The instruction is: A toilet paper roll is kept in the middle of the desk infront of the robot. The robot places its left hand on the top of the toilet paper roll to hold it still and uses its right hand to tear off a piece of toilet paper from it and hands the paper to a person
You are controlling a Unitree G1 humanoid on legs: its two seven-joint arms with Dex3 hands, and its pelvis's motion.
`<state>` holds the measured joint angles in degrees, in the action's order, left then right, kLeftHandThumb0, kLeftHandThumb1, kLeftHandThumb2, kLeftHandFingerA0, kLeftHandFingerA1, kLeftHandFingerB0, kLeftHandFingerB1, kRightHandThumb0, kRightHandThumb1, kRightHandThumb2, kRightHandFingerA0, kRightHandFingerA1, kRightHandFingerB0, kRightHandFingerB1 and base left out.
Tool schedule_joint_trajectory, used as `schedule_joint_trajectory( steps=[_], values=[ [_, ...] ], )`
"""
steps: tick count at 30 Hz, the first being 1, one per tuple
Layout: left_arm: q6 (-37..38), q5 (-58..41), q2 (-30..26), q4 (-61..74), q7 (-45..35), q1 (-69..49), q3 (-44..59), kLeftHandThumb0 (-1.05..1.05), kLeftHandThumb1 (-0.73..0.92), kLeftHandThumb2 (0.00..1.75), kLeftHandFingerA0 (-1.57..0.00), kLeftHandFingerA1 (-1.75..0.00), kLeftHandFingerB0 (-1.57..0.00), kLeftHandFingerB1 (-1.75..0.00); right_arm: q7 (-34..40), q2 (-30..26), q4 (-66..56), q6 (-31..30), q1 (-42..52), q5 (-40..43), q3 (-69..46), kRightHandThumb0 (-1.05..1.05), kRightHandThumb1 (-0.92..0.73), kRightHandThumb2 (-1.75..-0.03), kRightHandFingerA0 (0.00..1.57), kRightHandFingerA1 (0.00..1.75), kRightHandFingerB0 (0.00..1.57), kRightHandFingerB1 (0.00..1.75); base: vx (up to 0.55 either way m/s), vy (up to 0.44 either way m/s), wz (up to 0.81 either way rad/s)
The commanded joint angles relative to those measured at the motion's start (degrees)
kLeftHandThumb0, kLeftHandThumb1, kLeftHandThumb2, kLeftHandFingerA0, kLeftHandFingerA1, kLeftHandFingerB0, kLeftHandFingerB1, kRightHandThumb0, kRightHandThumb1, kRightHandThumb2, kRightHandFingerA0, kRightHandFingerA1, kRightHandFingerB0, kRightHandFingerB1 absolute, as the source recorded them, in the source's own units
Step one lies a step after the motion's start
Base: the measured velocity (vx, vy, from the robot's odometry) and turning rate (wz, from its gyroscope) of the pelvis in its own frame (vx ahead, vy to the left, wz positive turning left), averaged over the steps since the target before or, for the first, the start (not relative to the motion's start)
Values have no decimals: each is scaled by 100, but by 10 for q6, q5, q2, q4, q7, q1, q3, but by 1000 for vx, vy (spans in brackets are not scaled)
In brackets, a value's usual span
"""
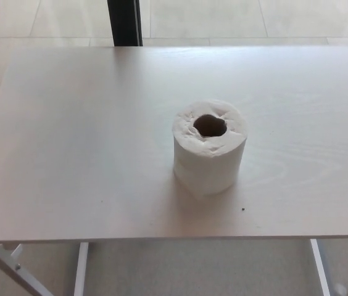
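Toilet paper, a plump white roll (210, 147) with a dark cardboard core, and neither my left hand nor my right hand is anywhere in shot, so I cannot tell how my fingers are set or whether they hold anything. That roll stands upright on its end, hole facing up, near the middle of the pale wood-grain desk (75, 154), slightly toward the front edge. Beyond the far edge a dark vertical post (124, 21) rises from the light tiled floor (242, 18).
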<state>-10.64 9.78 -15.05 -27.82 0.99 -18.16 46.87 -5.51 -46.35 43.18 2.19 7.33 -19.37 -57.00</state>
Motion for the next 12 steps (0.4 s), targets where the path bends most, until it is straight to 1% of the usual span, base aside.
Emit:
schedule_joint_trajectory(
  steps=[1, 2, 3, 5, 11, 12],
  values=[
    [4, -39, -45, -156, -119, -45, -53, -47, 77, 63, -51, -56, -52, -50, -73, 50, 182, -86, -12, 210, -100, -56, -55, -84, 17, 67, 10, 58, 0, 0, 0],
    [5, -40, -47, -158, -119, -45, -54, -47, 77, 63, -51, -56, -52, -50, -74, 50, 184, -85, -12, 211, -101, -56, -55, -84, 17, 67, 10, 58, 0, 0, 0],
    [10, -35, -57, -174, -118, -42, -61, -47, 75, 62, -54, -53, -53, -46, -81, 51, 187, -86, -12, 212, -98, -56, -55, -82, 13, 66, 9, 59, 0, 0, 0],
    [14, -37, -66, -189, -118, -37, -67, -47, 75, 62, -54, -54, -53, -48, -91, 51, 193, -86, -14, 217, -97, -54, -53, -81, 13, 65, 11, 58, 0, 0, 0],
    [44, -49, -87, -262, -122, -25, -80, -46, 76, 62, -55, -56, -51, -50, -130, 35, 213, -80, -15, 214, -71, -56, -51, -83, 20, 66, 11, 57, 0, 0, 0],
    [40, -54, -88, -262, -122, -27, -79, -46, 75, 62, -57, -58, -52, -51, -137, 32, 217, -77, -12, 208, -59, -56, -51, -84, 25, 67, 13, 57, 0, 0, 0]
  ],
)
